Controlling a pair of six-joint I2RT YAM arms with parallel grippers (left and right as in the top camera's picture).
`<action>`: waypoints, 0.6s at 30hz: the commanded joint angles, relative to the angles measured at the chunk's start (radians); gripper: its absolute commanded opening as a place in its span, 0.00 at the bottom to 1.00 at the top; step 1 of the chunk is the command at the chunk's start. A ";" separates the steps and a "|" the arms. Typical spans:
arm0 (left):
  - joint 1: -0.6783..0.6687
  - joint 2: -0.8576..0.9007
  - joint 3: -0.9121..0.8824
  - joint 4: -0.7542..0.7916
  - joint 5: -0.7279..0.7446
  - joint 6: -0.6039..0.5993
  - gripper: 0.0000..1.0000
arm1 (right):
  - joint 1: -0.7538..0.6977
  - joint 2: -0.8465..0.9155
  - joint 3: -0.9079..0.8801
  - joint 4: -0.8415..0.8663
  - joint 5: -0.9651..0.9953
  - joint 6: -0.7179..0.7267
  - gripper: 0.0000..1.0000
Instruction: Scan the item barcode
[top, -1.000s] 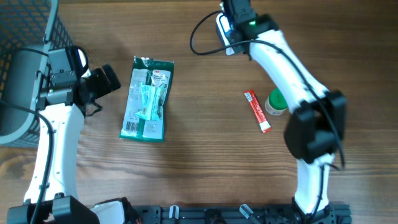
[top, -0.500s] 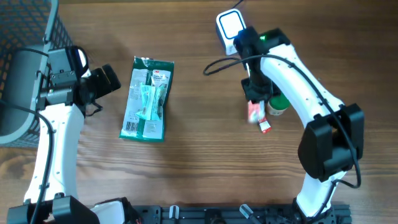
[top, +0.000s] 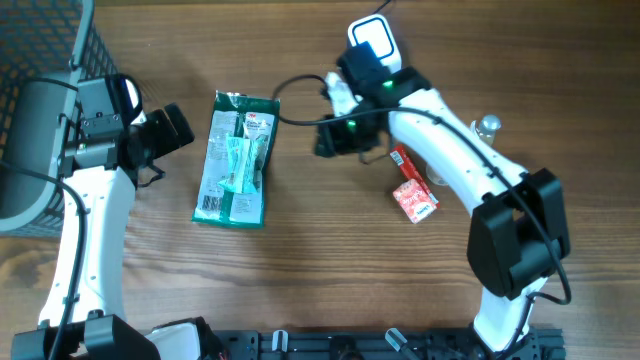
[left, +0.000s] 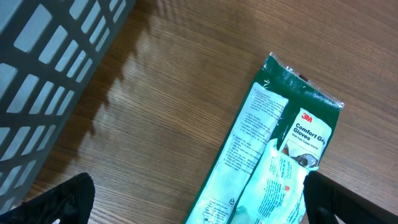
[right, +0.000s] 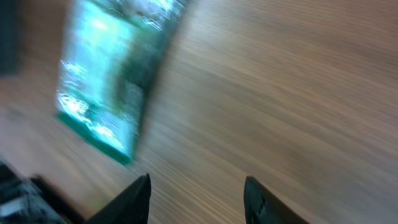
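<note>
Overhead, the 3M Comfort Grip Gloves pack (top: 237, 160) lies flat on the wooden table (top: 300, 270), left of centre, its long side running roughly up and down the picture. The left gripper (top: 172, 128) sits just beside the pack's upper left edge, apart from it. In the left wrist view its fingertips (left: 62, 200) stand as wide as the picture allows, with nothing between them but bare wood and the green-edged pack below. A dark mesh basket (top: 90, 40) fills the far left corner. The right gripper (top: 332, 136) hangs over open table between the gloves and a red packet (top: 415, 198), near the pack's upper right corner but not touching it. The right wrist view is blurred, yet the two dark fingers (right: 138, 198) show clearly parted, about halfway open, holding nothing, with only wood grain in the gap and the pack smeared at upper left. Behind the right arm, a white cabled scanner (top: 372, 38) rests at the table's far edge.
</note>
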 joint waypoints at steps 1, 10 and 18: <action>0.003 -0.002 0.005 0.003 -0.003 0.012 1.00 | 0.074 0.016 0.003 0.137 -0.022 0.189 0.50; 0.003 -0.002 0.005 0.003 -0.003 0.012 1.00 | 0.269 0.099 0.003 0.367 0.284 0.294 0.48; 0.003 -0.002 0.005 0.003 -0.003 0.012 1.00 | 0.286 0.227 0.003 0.424 0.283 0.447 0.41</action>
